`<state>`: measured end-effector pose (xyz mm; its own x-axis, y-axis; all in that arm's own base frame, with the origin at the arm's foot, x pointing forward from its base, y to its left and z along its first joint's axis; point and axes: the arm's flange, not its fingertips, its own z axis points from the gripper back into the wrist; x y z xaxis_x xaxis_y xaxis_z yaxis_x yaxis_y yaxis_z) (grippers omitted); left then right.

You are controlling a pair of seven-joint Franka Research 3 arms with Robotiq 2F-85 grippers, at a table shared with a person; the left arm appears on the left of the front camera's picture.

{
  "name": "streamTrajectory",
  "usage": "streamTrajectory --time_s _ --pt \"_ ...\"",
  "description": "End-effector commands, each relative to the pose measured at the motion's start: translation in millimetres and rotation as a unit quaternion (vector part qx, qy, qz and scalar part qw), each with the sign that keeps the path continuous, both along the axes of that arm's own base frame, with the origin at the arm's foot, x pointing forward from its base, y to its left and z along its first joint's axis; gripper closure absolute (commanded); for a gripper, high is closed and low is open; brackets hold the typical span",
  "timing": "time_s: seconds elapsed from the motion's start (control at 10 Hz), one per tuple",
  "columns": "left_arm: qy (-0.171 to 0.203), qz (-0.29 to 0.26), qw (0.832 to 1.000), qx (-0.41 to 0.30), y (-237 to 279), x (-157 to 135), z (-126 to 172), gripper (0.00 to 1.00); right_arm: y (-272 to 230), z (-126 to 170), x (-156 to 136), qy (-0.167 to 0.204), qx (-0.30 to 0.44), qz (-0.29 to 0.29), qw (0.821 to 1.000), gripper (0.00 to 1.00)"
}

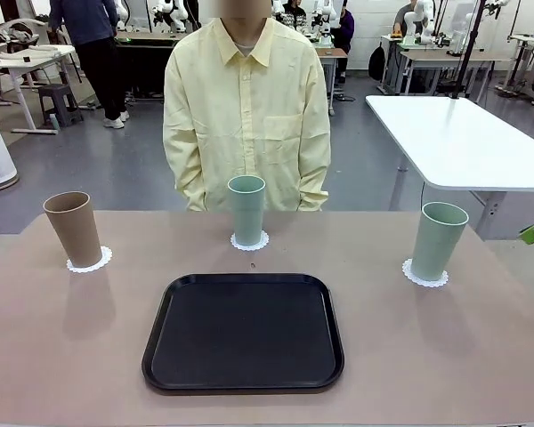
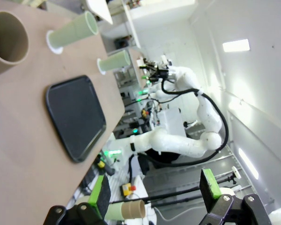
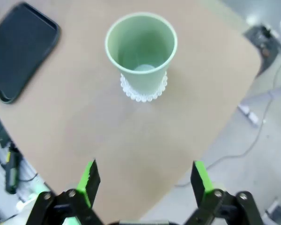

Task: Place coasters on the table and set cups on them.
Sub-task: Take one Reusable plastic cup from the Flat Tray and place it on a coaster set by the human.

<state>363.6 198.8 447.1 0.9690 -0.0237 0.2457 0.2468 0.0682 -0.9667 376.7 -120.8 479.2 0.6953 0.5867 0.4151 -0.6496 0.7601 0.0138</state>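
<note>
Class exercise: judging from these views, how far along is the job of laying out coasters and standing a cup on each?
Done: the brown cup and both green cups each stand upright on a coaster on the table. In hand: nothing; the left claw and right claw are open and hold nothing. Left: apparently nothing; the black tray has nothing on it.

Floor: smooth grey floor (image 1: pixel 125 169), upper half of frame | Furniture: white-topped rectangular table (image 1: pixel 458 138), right; grey metal stool (image 1: pixel 58 102), upper left; work desks (image 1: pixel 445 58) along far wall, upper right | Light: bright, even, indoor
</note>
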Motion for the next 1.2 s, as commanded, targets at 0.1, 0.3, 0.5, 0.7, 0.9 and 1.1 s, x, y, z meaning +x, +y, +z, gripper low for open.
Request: streamTrajectory --time_s 0.1,0.3,0.5,0.7,0.9,1.1 --pt "-0.003 0.002 1.000 -0.002 0 -2 2 0.00 45 29 -25 0.024 -0.055 0.030 0.998 0.00" --pt "-0.003 0.002 1.000 -0.002 0 -2 2 0.00 45 29 -24 0.010 -0.057 0.124 0.991 0.00" --pt "-0.003 0.002 1.000 -0.002 0 -2 2 0.00 45 35 -22 0.016 -0.055 0.036 0.998 0.00" --pt "-0.003 0.002 1.000 -0.002 0 -2 2 0.00 45 35 -22 0.016 -0.055 0.036 0.998 0.00" --pt "-0.003 0.002 1.000 -0.002 0 -2 2 0.00 45 35 -22 0.016 -0.055 0.036 0.998 0.00" --pt "-0.003 0.002 1.000 -0.002 0 -2 2 0.00 45 35 -22 0.016 -0.055 0.036 0.998 0.00"
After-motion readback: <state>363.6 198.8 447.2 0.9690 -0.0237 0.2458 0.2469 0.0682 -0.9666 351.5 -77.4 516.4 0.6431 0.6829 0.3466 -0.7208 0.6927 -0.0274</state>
